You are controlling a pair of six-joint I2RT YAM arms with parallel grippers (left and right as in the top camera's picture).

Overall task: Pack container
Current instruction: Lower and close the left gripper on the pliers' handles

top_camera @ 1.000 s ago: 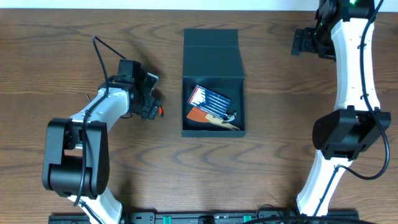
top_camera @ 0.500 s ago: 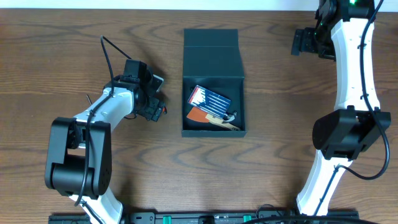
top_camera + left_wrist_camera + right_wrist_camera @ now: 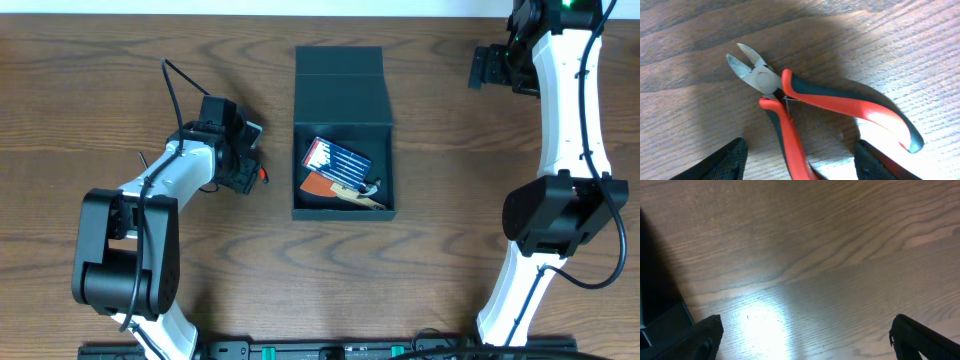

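Observation:
The container (image 3: 343,125), a dark teal box, stands open at the table's middle with its flap lid (image 3: 340,85) laid back. Inside lie a blue striped pack (image 3: 336,158), an orange piece (image 3: 318,185) and a small tan tool (image 3: 366,196). Left of the box, red-and-dark-handled cutting pliers (image 3: 790,95) rest flat on the wood, and only their red tip (image 3: 262,176) shows from overhead. My left gripper (image 3: 245,172) is low over them, open (image 3: 800,155), its fingers straddling only one handle with gaps on either side. My right gripper (image 3: 490,68) hovers open (image 3: 805,330) over bare wood at the far right.
The wooden table (image 3: 440,250) stretches around the box. Both arm bases stand at the near edge, and the right arm (image 3: 570,130) rises along the right side. A dark edge of the box shows at the left of the right wrist view.
My left gripper shifted slightly right toward the box and settled over the pliers, its fingers narrowing around one handle. The right arm and the box stayed still.

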